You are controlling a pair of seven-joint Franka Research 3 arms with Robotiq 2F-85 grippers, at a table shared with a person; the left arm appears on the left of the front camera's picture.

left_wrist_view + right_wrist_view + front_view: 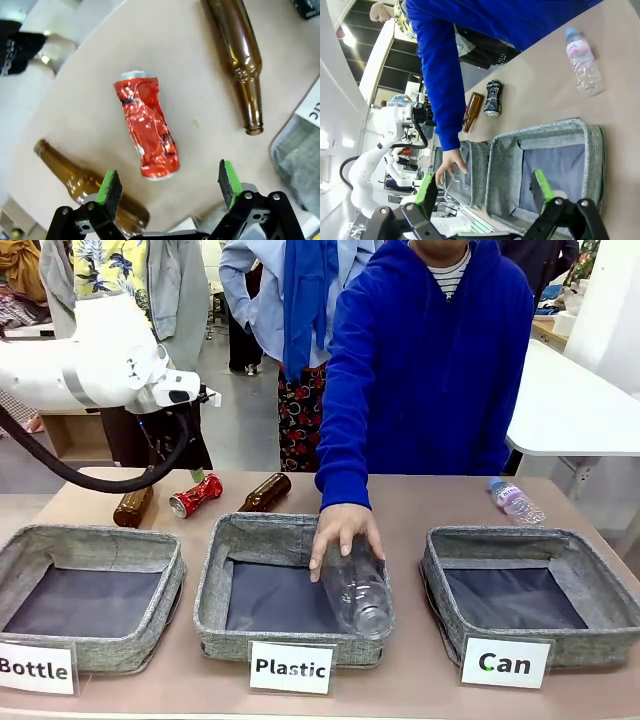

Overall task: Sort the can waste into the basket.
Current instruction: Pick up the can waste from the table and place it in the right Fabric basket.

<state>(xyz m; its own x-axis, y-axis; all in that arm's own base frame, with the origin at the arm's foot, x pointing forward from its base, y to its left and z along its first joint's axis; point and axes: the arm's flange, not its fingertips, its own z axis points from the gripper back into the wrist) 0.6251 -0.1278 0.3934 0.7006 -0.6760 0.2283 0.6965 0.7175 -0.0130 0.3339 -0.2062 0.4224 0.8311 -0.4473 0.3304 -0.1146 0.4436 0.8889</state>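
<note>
A crushed shiny red can [146, 129] lies on the table between two brown bottles. My left gripper [170, 185] hovers open just above it, green pads [110, 187] on either side of its near end, not touching it. From the front, the red can [196, 495] sits at the far left under the left gripper [193, 478]. A dark crushed can [493, 97] with a silver end lies behind the person's arm. The grey basket [530, 540] labelled "Can" stands at the right. My right gripper [483, 187] hangs open off to the side of this basket [502, 170], holding nothing.
A person's hand [345, 530] lays a clear plastic bottle [357, 588] into the "Plastic" basket [215, 570]. The "Bottle" basket [90, 540] stands at the left. Brown bottles [133, 506] [265, 492] flank the red can. A small plastic bottle [515, 502] lies at the far right.
</note>
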